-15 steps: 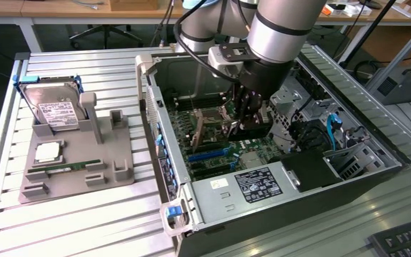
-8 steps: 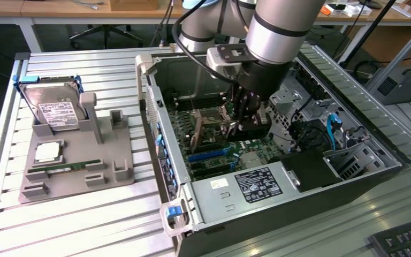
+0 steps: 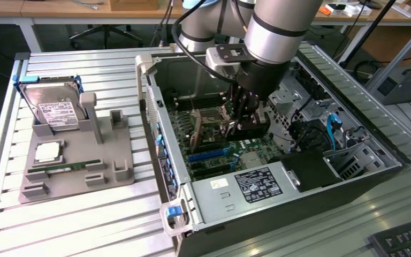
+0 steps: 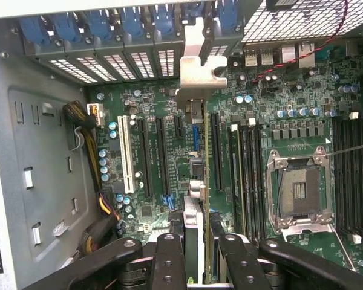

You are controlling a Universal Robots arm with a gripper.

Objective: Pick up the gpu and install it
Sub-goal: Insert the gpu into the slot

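One claw (image 4: 196, 244) here, and it's pinching the gpu (image 4: 198, 151) edge-on between its black fingers (image 4: 169, 260), so from the wrist view the card runs as a thin strip straight out from between the fingertips, with its silver end bracket (image 4: 196, 66) at the far end up against the row of blue slot clips (image 4: 127, 27). The arm (image 3: 277, 27) comes down steeply from above into the open computer case (image 3: 191, 198), wrist pointing down, with the claw (image 3: 243, 124) low over the motherboard (image 3: 216, 152) in the exterior view. The card is hanging just above or right at the expansion slots (image 4: 151, 157), can't tell if it's actually seated. Right beside the claw in the wrist view is the empty CPU socket (image 4: 297, 193) with its metal frame, and the white slot (image 4: 124, 157) sits off to the other side. Further out, the power supply (image 3: 252, 184) has a black label with white print I can't read. Well away from the claw, on the exterior view's left, a grey holder tray (image 3: 116, 176) sits on the slatted table (image 3: 70, 230) with a hard drive (image 3: 55, 110) wearing a white label, a CPU chip (image 3: 47, 152) and a RAM stick (image 3: 62, 169).
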